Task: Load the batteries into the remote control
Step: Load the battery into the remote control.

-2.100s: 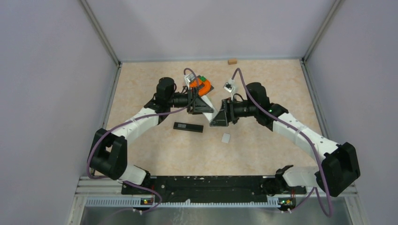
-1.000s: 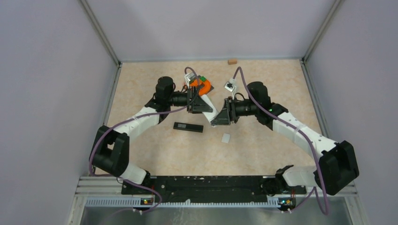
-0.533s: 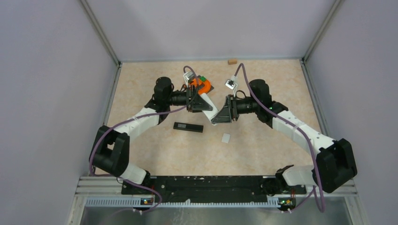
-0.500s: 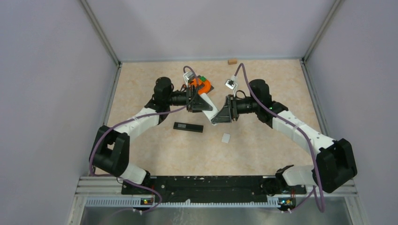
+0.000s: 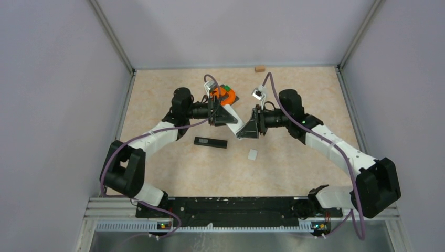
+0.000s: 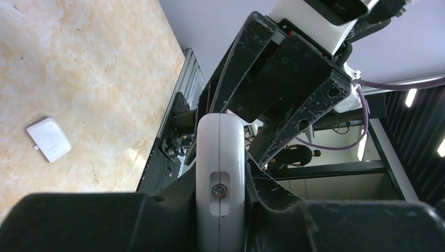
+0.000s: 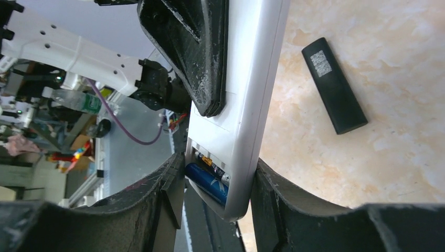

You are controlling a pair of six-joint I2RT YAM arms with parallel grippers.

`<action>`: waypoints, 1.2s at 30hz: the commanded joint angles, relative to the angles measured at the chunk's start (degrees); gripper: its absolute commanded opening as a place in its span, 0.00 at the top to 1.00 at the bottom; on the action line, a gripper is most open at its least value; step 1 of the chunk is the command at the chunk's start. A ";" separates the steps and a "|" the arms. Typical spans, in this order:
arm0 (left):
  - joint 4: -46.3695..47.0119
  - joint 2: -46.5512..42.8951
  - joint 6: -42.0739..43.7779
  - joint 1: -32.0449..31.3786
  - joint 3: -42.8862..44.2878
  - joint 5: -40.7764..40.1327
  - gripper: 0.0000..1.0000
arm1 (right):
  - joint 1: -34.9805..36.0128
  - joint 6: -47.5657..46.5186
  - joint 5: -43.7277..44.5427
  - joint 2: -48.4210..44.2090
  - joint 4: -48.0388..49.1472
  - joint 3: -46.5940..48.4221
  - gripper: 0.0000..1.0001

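A white remote control (image 5: 239,126) is held off the table between both grippers. My left gripper (image 5: 230,118) is shut on one end of it; in the left wrist view that end (image 6: 220,157) sits edge-on between my fingers. My right gripper (image 5: 246,129) is partly open around the other end (image 7: 246,105). The battery bay there is open. A blue battery (image 7: 207,182) lies in it, against my left finger (image 7: 152,210), with a dark battery with an orange band (image 7: 209,160) beside it. No loose batteries show.
A black remote (image 5: 210,142) lies on the table near the left gripper, also in the right wrist view (image 7: 335,92). A small white cover (image 5: 252,154) lies nearer, also in the left wrist view (image 6: 49,146). Orange and green toy pieces (image 5: 225,94) sit behind the grippers. A tan block (image 5: 259,68) is at the far wall.
The right gripper has shifted slightly, with the white remote still held between both grippers. Nothing on the table has moved.
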 commanded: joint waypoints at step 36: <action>7.16 0.36 -5.93 0.81 -1.58 3.03 1.00 | -0.57 12.64 -0.66 -5.67 20.52 -7.39 0.18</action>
